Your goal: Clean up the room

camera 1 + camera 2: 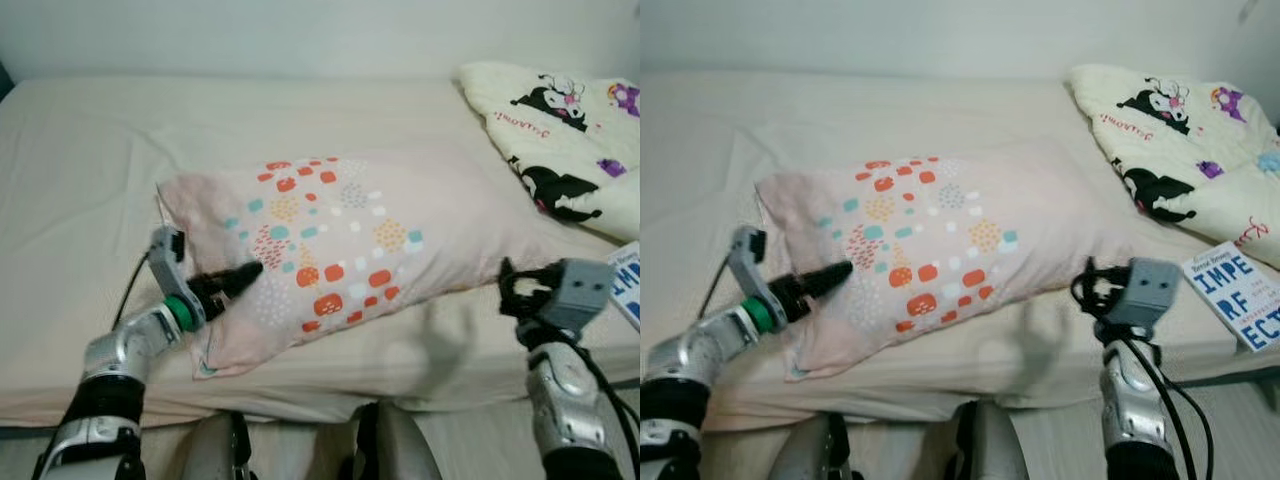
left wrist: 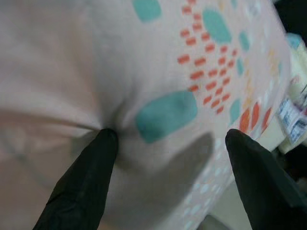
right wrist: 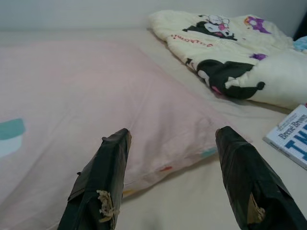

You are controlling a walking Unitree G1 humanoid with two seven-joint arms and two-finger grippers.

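A pink pillow [image 1: 350, 240] with orange and teal spots lies across the beige bed [image 1: 90, 150]. My left gripper [image 2: 168, 134] is at the pillow's near left corner. Its fingers are open, and one fingertip [image 2: 106, 139] presses a dent into the fabric while the other hovers just above it. My right gripper [image 3: 172, 136] is open with nothing in it, held low over the sheet just short of the pillow's near right end.
A cream blanket [image 1: 560, 130] with cartoon prints is bunched at the bed's far right. A blue and white book [image 1: 1235, 295] lies on the bed's right front edge, beside my right arm. A wall runs behind the bed.
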